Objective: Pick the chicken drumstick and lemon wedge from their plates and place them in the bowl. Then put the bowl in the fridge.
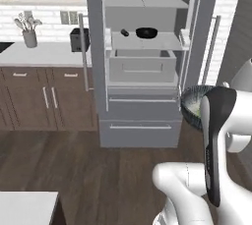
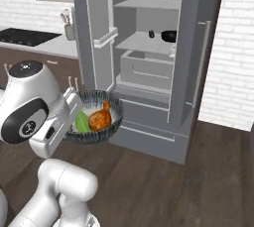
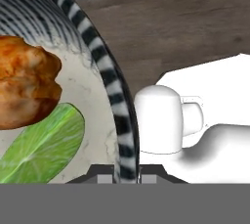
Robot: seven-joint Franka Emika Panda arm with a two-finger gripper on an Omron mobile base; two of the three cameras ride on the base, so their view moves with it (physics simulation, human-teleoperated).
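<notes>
My gripper (image 3: 126, 178) is shut on the rim of a round bowl (image 3: 110, 77) with a black-and-white striped outside and a pale inside. In the bowl lie the golden-brown chicken drumstick (image 3: 24, 91) and the green-yellow lemon wedge (image 3: 44, 150). In the right base view the gripper (image 2: 73, 122) holds the bowl (image 2: 116, 108) level in the air, with drumstick (image 2: 100, 117) and lemon wedge (image 2: 82, 122) inside, short of the open grey fridge (image 2: 149, 47). The left base view shows the bowl (image 1: 189, 107) partly behind my arm, to the lower right of the fridge (image 1: 142, 116). The plates are out of view.
A black bowl (image 1: 146, 33) and a small dark thing (image 1: 124, 33) sit on a fridge shelf above a grey drawer (image 1: 141, 66). The fridge doors stand open to the left and right. A counter (image 1: 44, 54) with a utensil holder (image 1: 29, 37) lies further left.
</notes>
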